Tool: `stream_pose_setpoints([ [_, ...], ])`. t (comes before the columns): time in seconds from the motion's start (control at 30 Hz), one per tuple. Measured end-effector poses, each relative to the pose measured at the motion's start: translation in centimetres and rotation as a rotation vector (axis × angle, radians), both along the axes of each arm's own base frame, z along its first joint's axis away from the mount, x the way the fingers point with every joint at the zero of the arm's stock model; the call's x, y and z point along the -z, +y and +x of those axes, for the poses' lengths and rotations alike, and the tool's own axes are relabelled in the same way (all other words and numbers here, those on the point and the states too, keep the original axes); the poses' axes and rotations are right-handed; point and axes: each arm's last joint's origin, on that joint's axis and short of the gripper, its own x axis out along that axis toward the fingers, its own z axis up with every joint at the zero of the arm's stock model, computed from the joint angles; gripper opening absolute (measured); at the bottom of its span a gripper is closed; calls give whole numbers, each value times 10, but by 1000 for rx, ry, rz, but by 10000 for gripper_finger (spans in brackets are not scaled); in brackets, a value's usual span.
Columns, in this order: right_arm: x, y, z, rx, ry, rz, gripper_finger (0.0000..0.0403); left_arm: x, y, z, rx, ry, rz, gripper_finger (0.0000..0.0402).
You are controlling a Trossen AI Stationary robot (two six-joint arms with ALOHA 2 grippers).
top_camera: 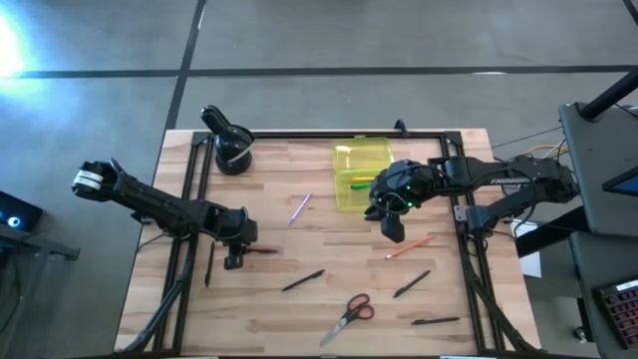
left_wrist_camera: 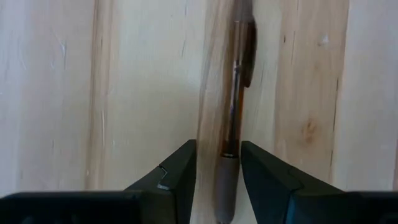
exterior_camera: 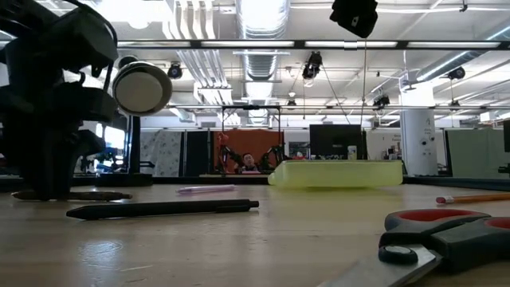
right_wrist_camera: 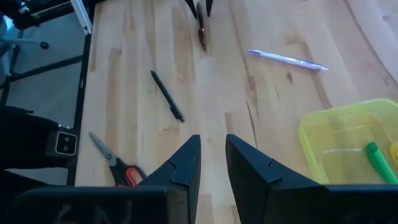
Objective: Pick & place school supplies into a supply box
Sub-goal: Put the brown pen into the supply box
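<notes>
A dark brownish pen [left_wrist_camera: 233,93] lies flat on the table. My left gripper [left_wrist_camera: 217,149] is open and points down over it, one finger on each side of its grey grip end, with small gaps showing on both sides. In the high view this gripper [top_camera: 236,257] is at the table's left near part. My right gripper [top_camera: 392,224] hovers near the yellow-green supply box [top_camera: 361,175], its fingers [right_wrist_camera: 186,162] a narrow gap apart and holding nothing. The box's lid is open, and a green pen [right_wrist_camera: 376,155] lies inside.
Loose on the table are a pink-purple pen [top_camera: 299,208], an orange pencil [top_camera: 409,246], black pens [top_camera: 302,281] [top_camera: 411,284] [top_camera: 436,321] [top_camera: 209,265], and red-handled scissors [top_camera: 349,314]. A black round stand [top_camera: 231,150] sits at the far left. A black frame [top_camera: 329,135] edges the table.
</notes>
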Motion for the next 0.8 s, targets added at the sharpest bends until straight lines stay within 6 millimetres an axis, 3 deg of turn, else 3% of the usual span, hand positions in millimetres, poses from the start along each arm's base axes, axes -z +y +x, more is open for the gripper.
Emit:
stream_pose_setpoints([
  [0.37,0,0,0,0,0,0,68,0,-1,0,5,7,-13,13],
  [0.6,0,0,0,0,0,0,68,-7,-2,3,10,21,-20,12],
  [0.8,0,0,0,-3,-2,-3,68,-40,-3,17,65,-18,38,10],
])
